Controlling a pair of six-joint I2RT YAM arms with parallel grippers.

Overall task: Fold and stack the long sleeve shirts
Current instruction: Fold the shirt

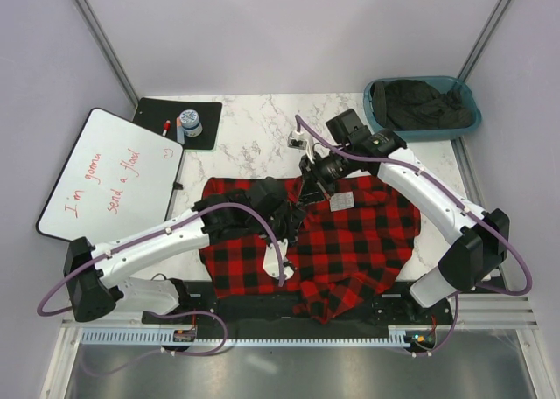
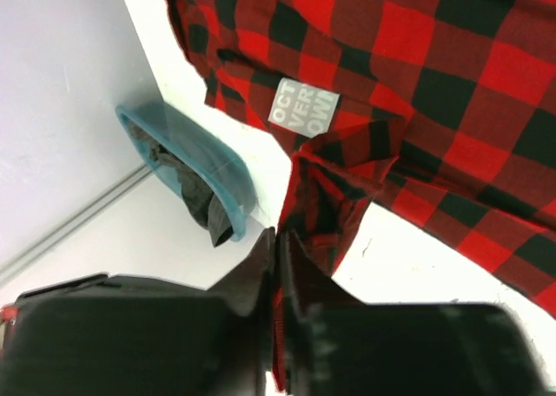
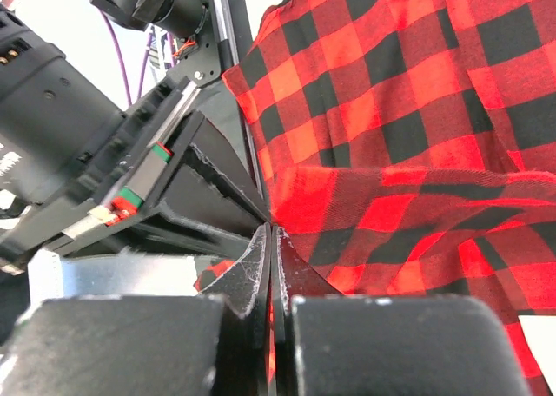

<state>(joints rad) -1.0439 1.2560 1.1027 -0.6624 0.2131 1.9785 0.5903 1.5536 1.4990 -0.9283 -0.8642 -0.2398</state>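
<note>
Shirt (image 1: 350, 233) pinched near its collar.
Mid-frame, your left gripper (image 2: 277, 235) and right gripper (image 3: 271, 231) each clamp its fabric side by side, probably to lift and spread it for folding.

Matt flannel shirt (image 1: 350, 241) on smooth marbled tabletop (image 1: 254, 150).

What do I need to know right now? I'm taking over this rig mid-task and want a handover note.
Left gripper: shut on the shirt, near its label.
Right gripper: shut on the shirt too, close beside the left.
The shirt lies rumpled and unfolded mid-table. The bin at far right holds dark clothes; I cannot tell what kind.
Done: both grips taken. No fold or stack is visible.
To do: fold the shirt, then stack it.
</note>
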